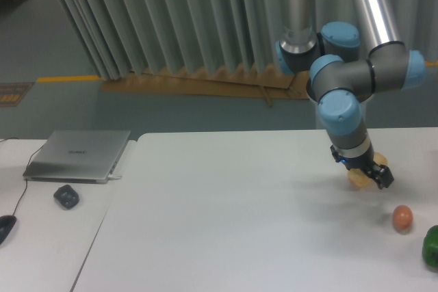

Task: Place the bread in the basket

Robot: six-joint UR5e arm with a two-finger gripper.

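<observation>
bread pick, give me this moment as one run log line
gripper: open above bread, not holding it | basket: not in view | orange-brown ball, green round thing: on table, untouched

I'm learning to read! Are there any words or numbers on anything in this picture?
Laptop: a small mark on its closed lid, too blurred to read.
Floor plate at far left: a pattern, too blurred to read.
Robot arm, bread, orange-brown ball: no words show.

1 fixed camera faces the table [226,196] from above-front.
</observation>
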